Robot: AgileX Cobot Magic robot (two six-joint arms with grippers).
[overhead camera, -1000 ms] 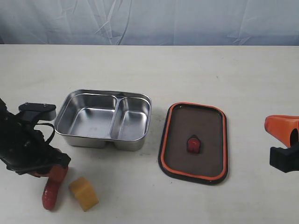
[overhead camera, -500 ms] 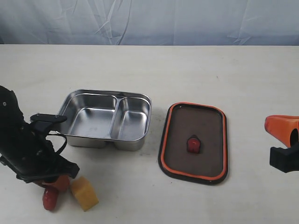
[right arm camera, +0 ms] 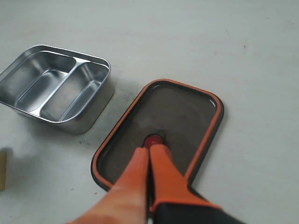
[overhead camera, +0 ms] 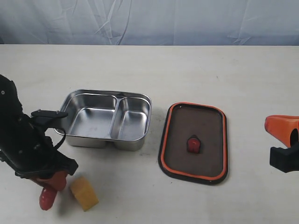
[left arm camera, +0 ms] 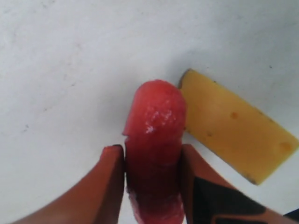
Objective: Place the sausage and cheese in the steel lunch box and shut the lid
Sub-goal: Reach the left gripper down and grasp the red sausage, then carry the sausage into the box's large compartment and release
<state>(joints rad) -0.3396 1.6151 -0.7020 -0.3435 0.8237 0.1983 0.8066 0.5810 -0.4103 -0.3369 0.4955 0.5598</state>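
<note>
My left gripper point(overhead camera: 52, 181) point(left arm camera: 153, 154) is shut on the red sausage point(left arm camera: 155, 140), which pokes out below the fingers at the front left of the table point(overhead camera: 47, 198). The yellow cheese point(overhead camera: 83, 193) point(left arm camera: 236, 126) lies right beside the sausage on the table. Behind them the steel lunch box point(overhead camera: 105, 119) point(right arm camera: 60, 87) stands with both compartments bare. The dark lid point(overhead camera: 194, 143) point(right arm camera: 180, 119) lies seal side up to the right of the box. My right gripper point(overhead camera: 281, 128) point(right arm camera: 150, 149) is shut with nothing in it, off at the right edge.
The pale table point(overhead camera: 154, 65) runs back to a wrinkled blue-grey backdrop point(overhead camera: 149, 21).
My left gripper has shut on the sausage, shifting it slightly beside the cheese. The right arm, the box and the lid have stayed put.
</note>
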